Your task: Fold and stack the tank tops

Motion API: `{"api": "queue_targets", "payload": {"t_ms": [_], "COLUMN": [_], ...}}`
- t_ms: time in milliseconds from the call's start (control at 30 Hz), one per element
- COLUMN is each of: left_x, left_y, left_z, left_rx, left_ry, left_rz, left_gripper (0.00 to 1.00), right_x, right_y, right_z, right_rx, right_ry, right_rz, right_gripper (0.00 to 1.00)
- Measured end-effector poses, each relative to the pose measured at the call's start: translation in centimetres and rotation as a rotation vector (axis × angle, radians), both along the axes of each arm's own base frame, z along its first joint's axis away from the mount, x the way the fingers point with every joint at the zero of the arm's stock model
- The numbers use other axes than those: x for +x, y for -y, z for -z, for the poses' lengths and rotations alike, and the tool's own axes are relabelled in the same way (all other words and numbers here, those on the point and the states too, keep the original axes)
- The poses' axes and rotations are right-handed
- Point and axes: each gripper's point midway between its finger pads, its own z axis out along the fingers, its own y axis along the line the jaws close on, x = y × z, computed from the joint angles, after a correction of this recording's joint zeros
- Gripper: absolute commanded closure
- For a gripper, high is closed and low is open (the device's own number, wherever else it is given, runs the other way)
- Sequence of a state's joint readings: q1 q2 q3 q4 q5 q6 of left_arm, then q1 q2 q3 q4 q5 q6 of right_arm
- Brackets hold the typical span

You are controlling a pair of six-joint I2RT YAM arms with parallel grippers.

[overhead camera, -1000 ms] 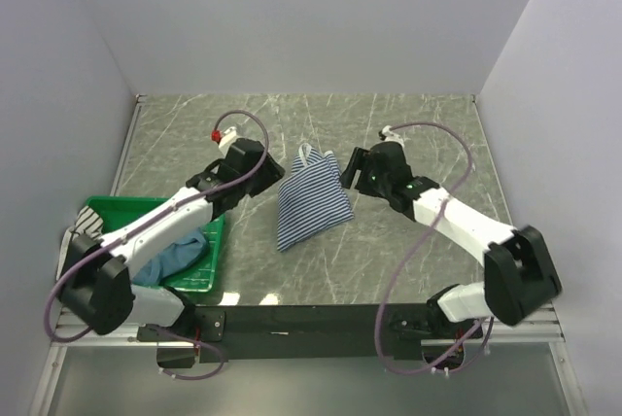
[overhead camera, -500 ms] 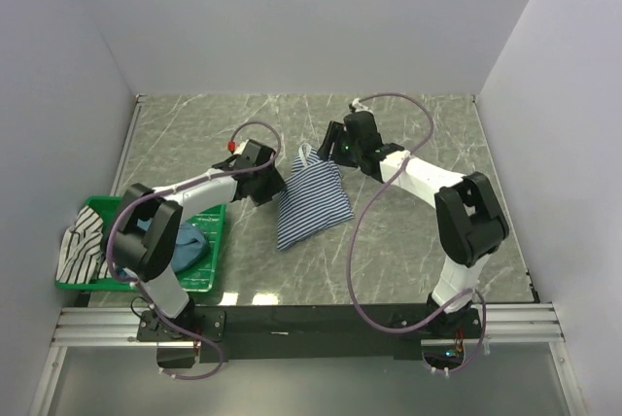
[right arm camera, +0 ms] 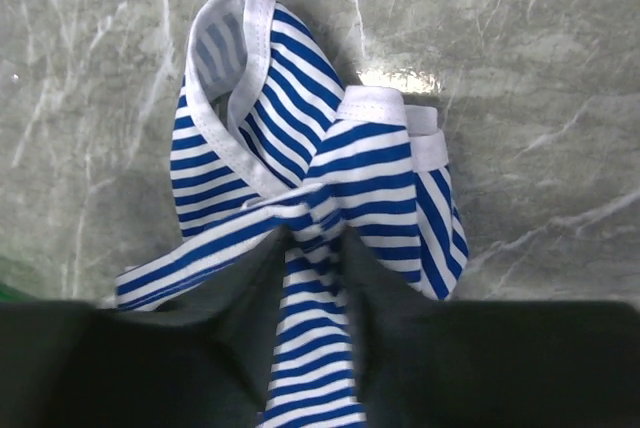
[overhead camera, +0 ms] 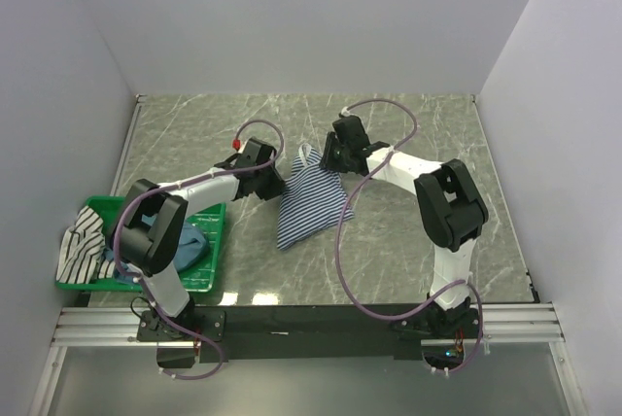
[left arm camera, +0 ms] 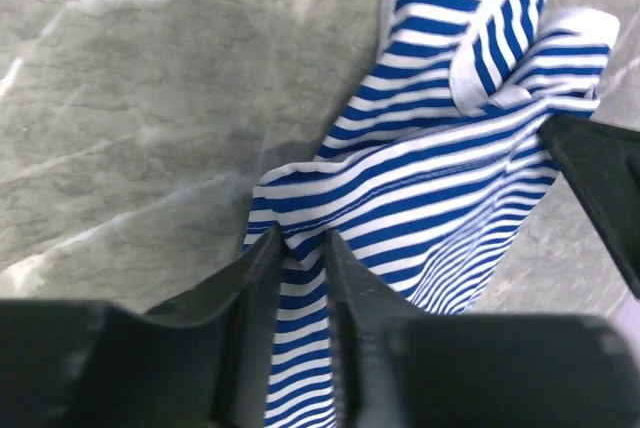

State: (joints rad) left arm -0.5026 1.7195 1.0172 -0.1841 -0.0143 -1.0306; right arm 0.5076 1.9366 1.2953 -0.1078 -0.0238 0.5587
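Observation:
The fine navy-and-white striped tank top (overhead camera: pixel 309 207) lies crumpled at mid-table, its white-trimmed straps toward the back. My left gripper (overhead camera: pixel 282 181) is at its upper left edge. In the left wrist view the left gripper (left arm camera: pixel 300 248) is shut on a fold of the striped tank top (left arm camera: pixel 450 178). My right gripper (overhead camera: pixel 327 165) is at the upper right corner. The right wrist view shows the right gripper (right arm camera: pixel 312 238) pinching bunched cloth of the striped tank top (right arm camera: pixel 300 98) just below the straps. The teal-blue tank top (overhead camera: pixel 190 243) and the broader black-and-white striped tank top (overhead camera: pixel 83 238) are at the green basket.
The green plastic basket (overhead camera: pixel 212 275) stands at the table's left front, beside the left arm's base. The black-and-white top hangs over its left rim. Grey walls close in the table on three sides. Purple cables loop over both arms.
Both arms reached in to the striped top's upper corners, the right one swinging left and back. Both sets of jaws went from wide open to closed on the cloth.

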Motion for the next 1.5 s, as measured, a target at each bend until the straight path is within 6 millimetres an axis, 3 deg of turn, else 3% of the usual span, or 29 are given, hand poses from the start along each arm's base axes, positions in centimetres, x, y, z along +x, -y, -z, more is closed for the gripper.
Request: {"api": "queue_targets", "payload": {"t_ms": [33,67,133,167,300,400,467,567,633,733,800,867,900,967,1000,1033,1100,1133,1200,1233,1267,1300,1333,1367,1400,1467,1500], "left_x": [0.0,0.0,0.0,0.0,0.2,0.5,1.3,3.8,6.5,10.5,12.2,12.2,11.6,8.9,7.7,6.3,4.0,3.1,1.8,1.2,0.5,-0.9,-1.8,-3.7,-5.6,-9.0,-10.1], "left_y": [0.1,0.2,0.4,0.4,0.6,0.6,0.5,0.2,-0.2,-1.2,-1.5,-1.5,-1.3,-0.9,-0.8,-0.8,-0.6,-0.6,-0.4,-0.3,-0.6,-1.1,-1.5,-2.0,-2.4,-3.4,-4.2], "left_z": [-0.1,-0.1,-0.2,-0.2,-0.7,-2.3,-4.6,-10.2,-15.2,-24.9,-32.5,-40.5,-43.3,-48.0,-48.9,-49.0,-46.9,-45.1,-39.7,-36.3,-32.0,-25.1,-21.5,-16.1,-11.9,-6.7,-5.5], "left_rx": [-0.003,-0.007,-0.011,-0.014,-0.016,-0.013,-0.011,-0.025,-0.046,-0.084,-0.127,-0.178,-0.204,-0.259,-0.277,-0.292,-0.3,-0.301,-0.297,-0.306,-0.294,-0.268,-0.245,-0.21,-0.18,-0.132,-0.113], "left_ry": [0.002,0.004,0.007,0.01,0.018,0.04,0.078,0.193,0.304,0.517,0.681,0.856,0.923,1.04,1.069,1.088,1.056,1.034,0.936,0.891,0.818,0.698,0.624,0.508,0.415,0.278,0.24], "left_rz": [0.006,0.012,0.025,0.029,0.038,0.041,0.034,0.006,-0.023,-0.065,-0.075,-0.065,-0.054,-0.014,0.006,0.028,0.074,0.094,0.131,0.136,0.125,0.102,0.093,0.081,0.074,0.066,0.047], "left_gripper": [0.76,0.84,0.94,0.99,0.99,0.99,0.99,1.0,1.0,1.0,1.0,1.0,1.0,1.0,1.0,1.0,1.0,0.99,0.99,0.93,0.86,0.73,0.68,0.63,0.54,0.51,0.51], "right_x": [0.1,0.1,0.2,0.1,-0.2,-0.4,-0.2,1.7,3.5,5.5,5.4,4.2,3.2,0.9,-0.2,-1.3,-3.4,-4.3,-5.8,-6.5,-7.1,-8.2,-9.3,-10.4,-11.8,-14.9,-15.9], "right_y": [0.0,0.0,0.1,0.2,0.6,1.2,1.5,1.3,1.0,1.4,1.9,3.0,3.7,5.0,5.5,5.9,6.5,6.6,6.7,7.0,7.5,8.5,9.4,10.2,11.0,12.3,12.8], "right_z": [-0.1,-0.2,-0.4,-0.4,-1.6,-4.5,-7.5,-13.6,-19.4,-30.3,-37.5,-44.6,-47.3,-50.6,-51.0,-50.3,-47.3,-44.8,-38.6,-34.5,-30.6,-24.8,-19.7,-15.9,-11.5,-4.8,-2.9], "right_rx": [-0.003,-0.008,-0.013,-0.019,-0.027,-0.023,-0.02,-0.002,0.024,0.065,0.099,0.133,0.149,0.168,0.176,0.178,0.172,0.183,0.188,0.187,0.165,0.14,0.114,0.095,0.073,0.035,0.026], "right_ry": [0.001,0.003,0.007,0.007,0.018,0.062,0.112,0.229,0.347,0.566,0.713,0.864,0.927,1.007,1.029,1.026,0.981,0.953,0.863,0.804,0.739,0.647,0.56,0.494,0.415,0.267,0.219], "right_rz": [0.002,0.004,0.012,0.013,0.024,0.036,0.045,0.057,0.064,0.08,0.09,0.105,0.114,0.121,0.12,0.113,0.094,0.086,0.07,0.07,0.08,0.099,0.118,0.129,0.142,0.16,0.172], "right_gripper": [0.75,0.88,0.99,1.0,1.0,1.0,1.0,1.0,1.0,1.0,1.0,1.0,1.0,1.0,1.0,1.0,1.0,0.96,0.82,0.75,0.62,0.56,0.49,0.45,0.43,0.4,0.39]}}
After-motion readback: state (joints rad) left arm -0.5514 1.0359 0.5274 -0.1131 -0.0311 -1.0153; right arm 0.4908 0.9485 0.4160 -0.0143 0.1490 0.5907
